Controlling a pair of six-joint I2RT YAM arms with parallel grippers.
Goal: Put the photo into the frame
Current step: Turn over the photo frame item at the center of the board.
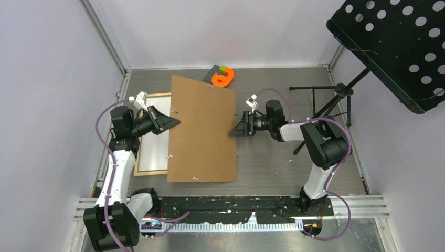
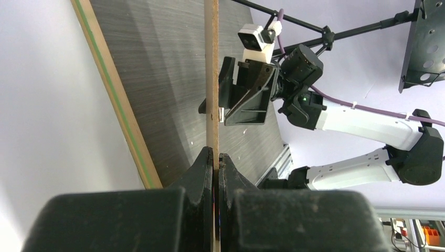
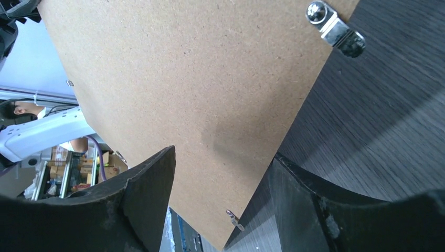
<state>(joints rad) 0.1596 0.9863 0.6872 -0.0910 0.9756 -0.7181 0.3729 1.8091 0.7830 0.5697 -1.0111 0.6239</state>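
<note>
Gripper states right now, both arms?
Left gripper: closed on the edge of the brown backing board.
Right gripper: open, at the board's opposite edge.

Plain pale lilac walls [image 1: 47, 79] close the left, far and right sides of a dark grey wood-grain tabletop [image 1: 273, 163]. A black perforated metal music stand [image 1: 399, 47] stands far right.

No legible text anywhere — labels, numbers unreadable.
</note>
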